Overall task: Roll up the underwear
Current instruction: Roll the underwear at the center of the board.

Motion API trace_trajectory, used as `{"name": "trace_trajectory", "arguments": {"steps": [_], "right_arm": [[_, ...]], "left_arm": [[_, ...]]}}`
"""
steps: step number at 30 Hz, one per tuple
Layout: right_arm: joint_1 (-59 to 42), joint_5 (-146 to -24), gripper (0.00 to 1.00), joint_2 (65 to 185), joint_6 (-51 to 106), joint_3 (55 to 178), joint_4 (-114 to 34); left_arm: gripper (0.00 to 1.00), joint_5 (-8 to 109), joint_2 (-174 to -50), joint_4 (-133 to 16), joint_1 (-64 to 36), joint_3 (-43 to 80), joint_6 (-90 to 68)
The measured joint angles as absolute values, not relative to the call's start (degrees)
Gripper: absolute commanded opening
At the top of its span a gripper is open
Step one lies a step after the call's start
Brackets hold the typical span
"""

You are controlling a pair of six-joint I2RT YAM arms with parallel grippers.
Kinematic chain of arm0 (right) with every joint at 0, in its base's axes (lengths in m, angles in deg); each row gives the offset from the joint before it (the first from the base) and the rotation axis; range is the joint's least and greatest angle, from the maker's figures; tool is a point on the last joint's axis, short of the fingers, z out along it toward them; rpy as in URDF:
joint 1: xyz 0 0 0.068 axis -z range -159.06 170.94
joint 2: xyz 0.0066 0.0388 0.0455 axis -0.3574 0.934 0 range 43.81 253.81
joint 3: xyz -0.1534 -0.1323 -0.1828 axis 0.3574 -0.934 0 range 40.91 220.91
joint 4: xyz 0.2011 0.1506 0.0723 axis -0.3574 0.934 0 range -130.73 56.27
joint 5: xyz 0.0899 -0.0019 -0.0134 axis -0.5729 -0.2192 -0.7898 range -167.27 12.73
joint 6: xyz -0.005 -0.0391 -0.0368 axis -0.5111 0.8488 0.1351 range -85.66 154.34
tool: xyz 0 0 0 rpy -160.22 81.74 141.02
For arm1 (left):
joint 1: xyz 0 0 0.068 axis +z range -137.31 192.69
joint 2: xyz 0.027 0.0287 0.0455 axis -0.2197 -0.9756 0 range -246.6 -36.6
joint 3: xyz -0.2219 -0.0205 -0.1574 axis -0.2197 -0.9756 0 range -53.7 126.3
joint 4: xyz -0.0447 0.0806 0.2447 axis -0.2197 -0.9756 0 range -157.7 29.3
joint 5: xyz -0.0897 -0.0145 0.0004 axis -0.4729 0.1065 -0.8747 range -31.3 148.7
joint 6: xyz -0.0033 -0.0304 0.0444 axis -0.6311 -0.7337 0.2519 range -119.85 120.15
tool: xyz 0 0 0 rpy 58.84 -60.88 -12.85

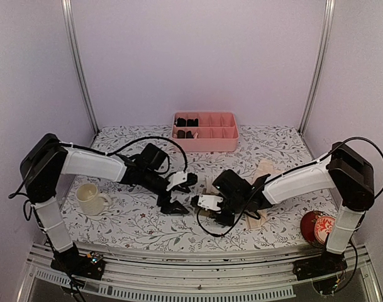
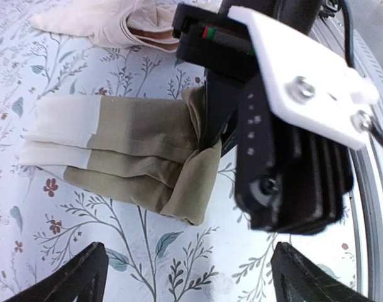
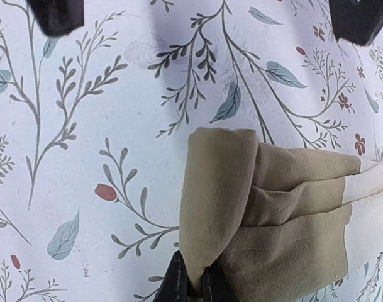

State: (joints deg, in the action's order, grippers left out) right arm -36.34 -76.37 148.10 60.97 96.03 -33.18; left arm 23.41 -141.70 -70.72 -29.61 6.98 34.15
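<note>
The olive-brown underwear (image 2: 122,154) with its cream-white end (image 2: 59,129) lies folded flat on the flowered table. Its olive end is turned up into a fold (image 3: 219,195). My right gripper (image 3: 194,284) is shut on the edge of that fold, and it also shows in the left wrist view as the right gripper (image 2: 211,129). My left gripper (image 2: 188,280) hovers open just beside that end, touching no cloth; its fingertips (image 3: 53,16) show at the top of the right wrist view. From above, the left gripper (image 1: 182,195) and right gripper (image 1: 200,202) nearly meet. The pale peach underwear (image 1: 265,168) lies behind the right arm.
A pink compartment tray (image 1: 207,143) holding small black bundles (image 1: 186,123) stands at the back centre. A cream mug (image 1: 90,198) sits by the left arm. A red round object (image 1: 317,228) is at the right front corner, near the table's edge.
</note>
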Motion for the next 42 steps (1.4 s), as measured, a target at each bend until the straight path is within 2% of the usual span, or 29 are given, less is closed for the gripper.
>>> {"name": "trace_trajectory", "arguments": {"steps": [3,7,12,15,23,32,40,42], "right_arm": [[-34.7,-80.1,0.02,148.3,60.0,97.1,-31.3],[-31.7,-86.7,0.03,148.8,59.0,98.7,-28.3],[-28.7,-94.9,0.03,151.1,58.3,101.8,-24.8],[-27.8,-99.1,0.03,152.7,58.3,103.5,-23.3],[-27.1,-107.7,0.03,154.9,58.6,105.2,-21.0],[-27.0,-110.7,0.03,155.7,58.8,105.8,-19.6],[-27.0,-110.9,0.03,155.7,58.8,105.9,-19.3],[-27.0,-110.9,0.03,155.8,58.8,105.9,-19.3]], "left_arm": [[0.82,25.1,-138.1,-63.5,-29.8,1.1,35.4],[0.78,29.9,-135.0,-54.2,-31.0,-6.2,38.8],[0.74,38.1,-134.2,-44.5,-36.1,-12.2,44.5],[0.68,43.0,-134.1,-39.9,-39.8,-14.5,48.0],[0.61,53.7,-135.6,-32.6,-46.8,-16.3,54.4],[0.51,65.4,-141.2,-22.9,-52.1,-18.8,61.5],[0.34,70.5,-144.7,-19.5,-52.8,-17.8,63.2],[0.27,71.3,-145.4,-19.0,-53.0,-17.6,63.5]]}}
